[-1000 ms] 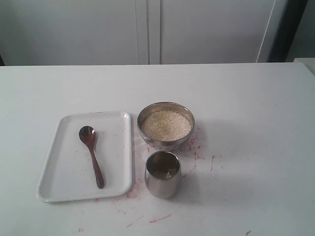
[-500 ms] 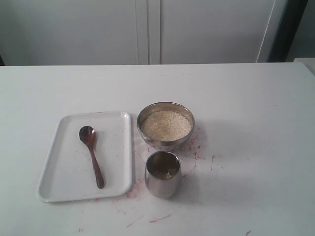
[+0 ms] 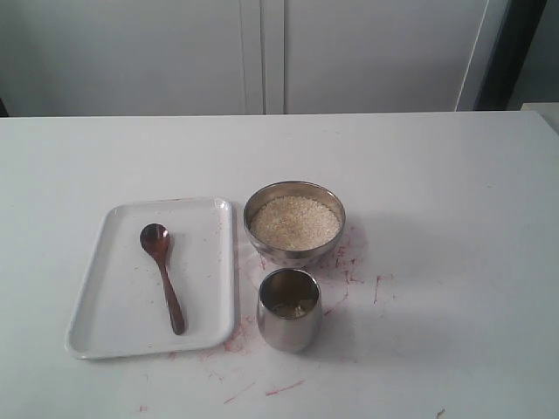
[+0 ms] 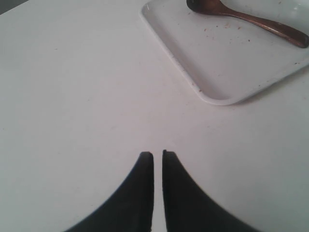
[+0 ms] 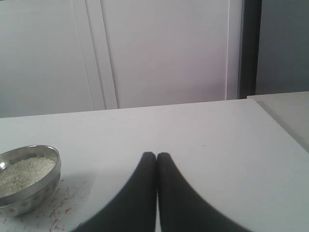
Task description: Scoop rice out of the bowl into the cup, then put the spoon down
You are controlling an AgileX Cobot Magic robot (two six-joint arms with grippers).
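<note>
The dark wooden spoon [image 3: 162, 274] lies on a white tray [image 3: 96, 262], head toward the far side; the left wrist view shows it too, spoon [image 4: 246, 18] on tray [image 4: 212, 67]. Right of the tray stands the steel bowl [image 3: 294, 251] filled with rice [image 3: 294, 222]. In front of the bowl is the steel cup [image 3: 289, 321] with a little rice at its bottom. Neither arm appears in the exterior view. My left gripper [image 4: 158, 153] hovers over bare table short of the tray, shut with a thin slit between the fingers. My right gripper [image 5: 156, 154] is shut and empty, with the bowl [image 5: 34, 186] off to one side.
The white table [image 3: 437, 201] carries reddish scratch marks [image 3: 349, 262] around the bowl and cup. White cabinet doors [image 3: 262, 52] stand behind the table's far edge. A dark vertical strip [image 3: 507, 52] is at the back right.
</note>
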